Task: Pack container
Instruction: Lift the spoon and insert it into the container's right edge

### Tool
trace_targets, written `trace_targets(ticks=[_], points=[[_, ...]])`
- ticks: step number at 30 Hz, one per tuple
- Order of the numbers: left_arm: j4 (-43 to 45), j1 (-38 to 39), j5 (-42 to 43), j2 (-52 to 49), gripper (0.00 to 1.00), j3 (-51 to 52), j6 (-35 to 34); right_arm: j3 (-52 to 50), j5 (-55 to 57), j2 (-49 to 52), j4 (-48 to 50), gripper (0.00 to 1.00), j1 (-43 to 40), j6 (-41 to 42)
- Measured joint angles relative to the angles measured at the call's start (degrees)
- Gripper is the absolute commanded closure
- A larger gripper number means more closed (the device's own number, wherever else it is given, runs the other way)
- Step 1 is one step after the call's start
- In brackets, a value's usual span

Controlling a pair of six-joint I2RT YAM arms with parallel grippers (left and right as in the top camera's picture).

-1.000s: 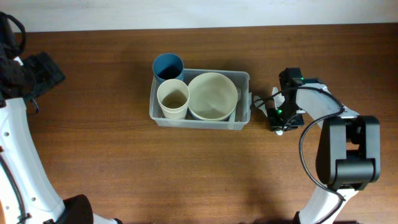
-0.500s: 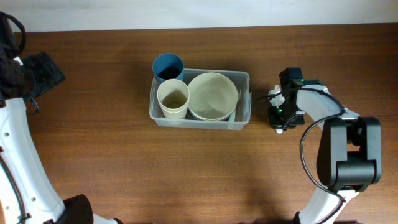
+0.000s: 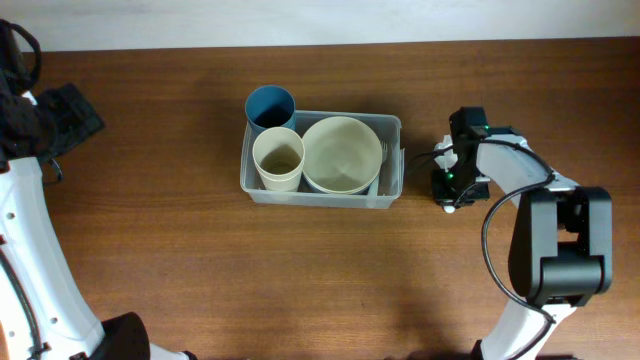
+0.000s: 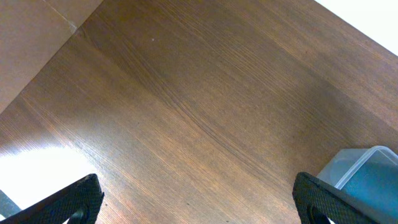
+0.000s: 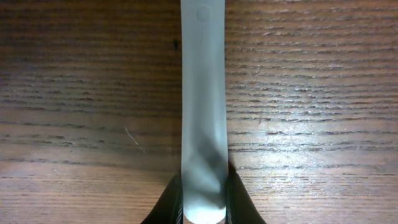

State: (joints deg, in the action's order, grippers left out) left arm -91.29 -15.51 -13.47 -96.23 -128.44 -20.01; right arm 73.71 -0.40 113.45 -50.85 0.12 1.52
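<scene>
The clear plastic container (image 3: 392,122) sits at the table's middle and holds a cream bowl (image 3: 341,153), a cream cup (image 3: 278,158) and a blue cup (image 3: 270,106). Its corner with the blue cup shows in the left wrist view (image 4: 373,177). My right gripper (image 3: 448,185) is just right of the container, low over the table. In the right wrist view the right gripper (image 5: 203,202) is shut on the end of a flat translucent white utensil handle (image 5: 203,93); the utensil's head is out of view. My left gripper (image 4: 199,208) is open and empty at the far left (image 3: 70,112).
A pale utensil (image 3: 384,158) lies inside the container along its right wall. Bare wooden table (image 3: 320,280) surrounds the container. The table's back edge meets a pale wall (image 3: 330,20).
My right gripper has barely moved and has just closed on the utensil handle. The left arm has not moved.
</scene>
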Motion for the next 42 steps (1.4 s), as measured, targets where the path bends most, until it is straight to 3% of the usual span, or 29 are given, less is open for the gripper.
trace_targets(ticks=[12, 21, 31, 42], points=[[0.0, 0.0, 0.0, 0.0, 0.0, 0.0, 0.0, 15.1, -1.9, 1.6, -13.8, 0.89, 0.0, 0.0], [0.0, 0.0, 0.0, 0.0, 0.0, 0.0, 0.0, 26.4, -13.1, 1.5, -21.4, 0.89, 0.0, -3.4], [0.0, 0.0, 0.0, 0.0, 0.01, 0.0, 0.0, 27.0, -28.1, -0.6, -22.5, 0.89, 1.0, -6.3], [0.0, 0.0, 0.0, 0.0, 0.0, 0.0, 0.0, 27.0, -30.8, -0.6, -20.4, 0.89, 9.9, -1.4]])
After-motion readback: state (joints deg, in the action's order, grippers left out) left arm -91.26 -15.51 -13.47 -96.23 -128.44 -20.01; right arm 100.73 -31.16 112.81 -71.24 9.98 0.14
